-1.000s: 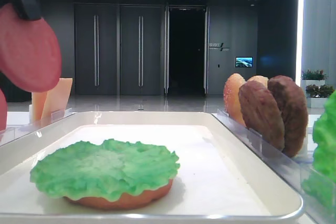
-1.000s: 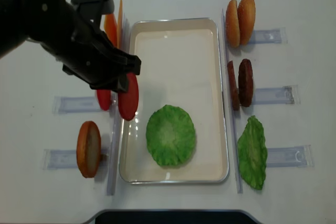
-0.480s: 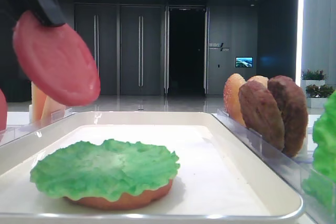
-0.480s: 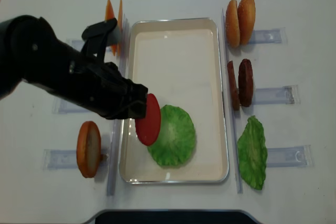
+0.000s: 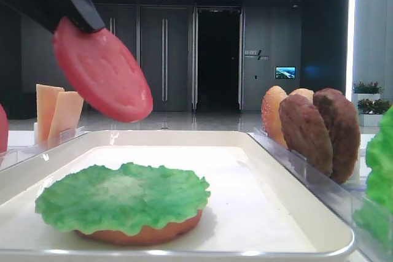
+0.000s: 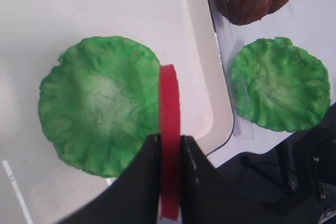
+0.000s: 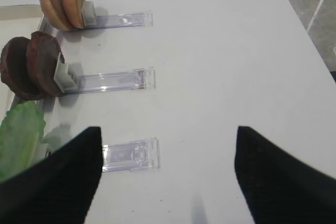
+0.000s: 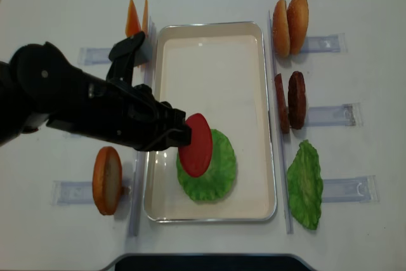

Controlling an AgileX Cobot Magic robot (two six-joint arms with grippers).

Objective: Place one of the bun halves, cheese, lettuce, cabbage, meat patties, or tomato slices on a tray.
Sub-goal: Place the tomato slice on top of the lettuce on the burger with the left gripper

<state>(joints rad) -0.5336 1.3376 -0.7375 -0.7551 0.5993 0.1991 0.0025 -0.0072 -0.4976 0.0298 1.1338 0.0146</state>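
My left gripper point(image 8: 181, 136) is shut on a pinkish-red tomato slice point(image 8: 195, 145), gripping it edge-on by its rim point(image 6: 169, 98). The slice hangs tilted in the air point(image 5: 101, 69) over the left part of a green lettuce leaf point(image 8: 219, 171). That leaf lies on an orange-tan bun half point(image 5: 141, 235) in the near end of the off-white tray point(image 8: 216, 68). My right gripper point(image 7: 168, 132) stands open over bare table right of the tray, with nothing between its fingers.
Clear racks flank the tray. On the right stand two bun halves point(image 8: 290, 25), two meat patties point(image 8: 289, 101) and another lettuce leaf point(image 8: 306, 185). On the left stand cheese slices point(image 8: 136, 20) and a bun half point(image 8: 106, 179). My left arm point(image 8: 70, 103) lies across the left racks.
My left gripper has carried the tomato slice rightward from the left rack over the tray rim, until it hangs above the lettuce. The right gripper's earlier state is not shown.
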